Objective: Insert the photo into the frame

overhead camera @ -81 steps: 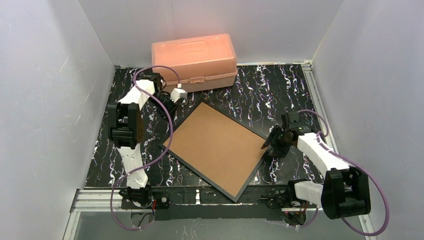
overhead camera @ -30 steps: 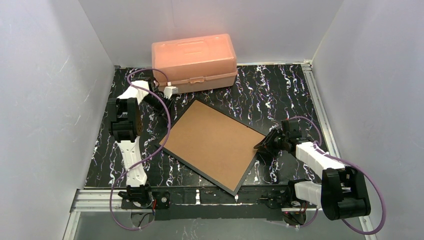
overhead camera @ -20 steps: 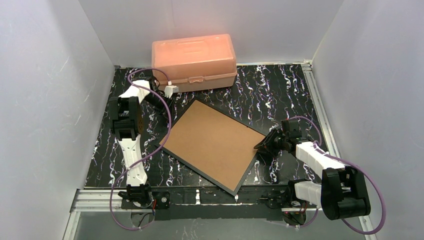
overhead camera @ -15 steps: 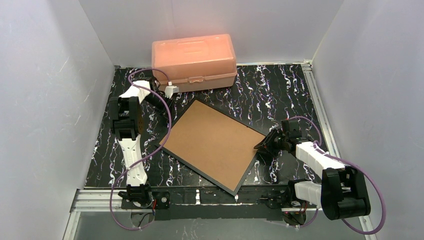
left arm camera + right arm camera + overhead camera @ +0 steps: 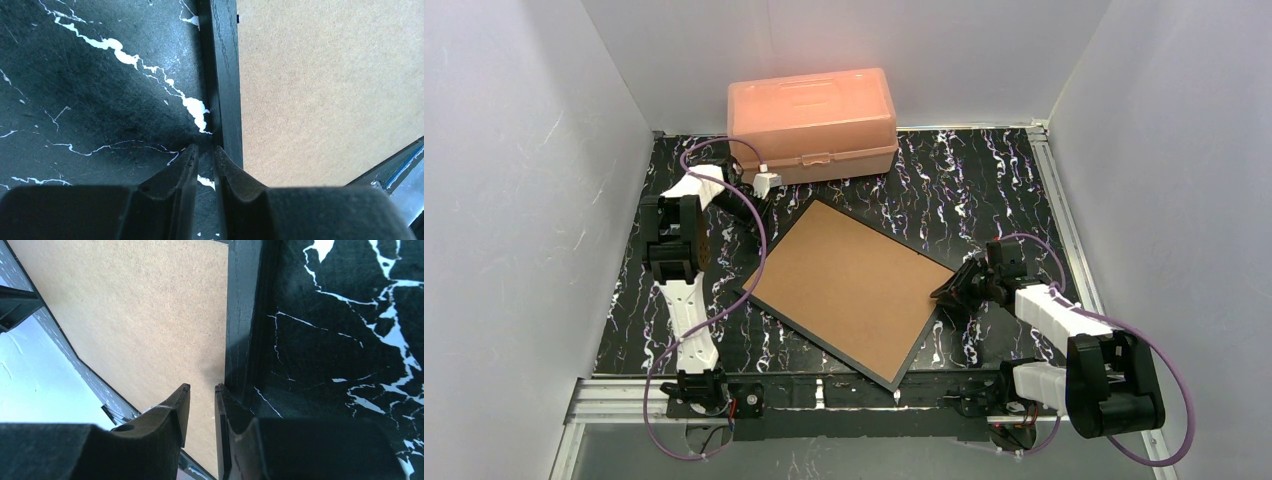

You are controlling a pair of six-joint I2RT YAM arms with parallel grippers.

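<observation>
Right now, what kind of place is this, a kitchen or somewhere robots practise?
Probably a robot practice booth, not a kitchen: plain white walls box in a black marbled table, and the left arm and right arm are bolted to a metal rail at its edge.

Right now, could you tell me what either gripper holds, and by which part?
Nothing: left gripper and right gripper are nearly shut, empty, tips at opposite edges of the frame.
</observation>
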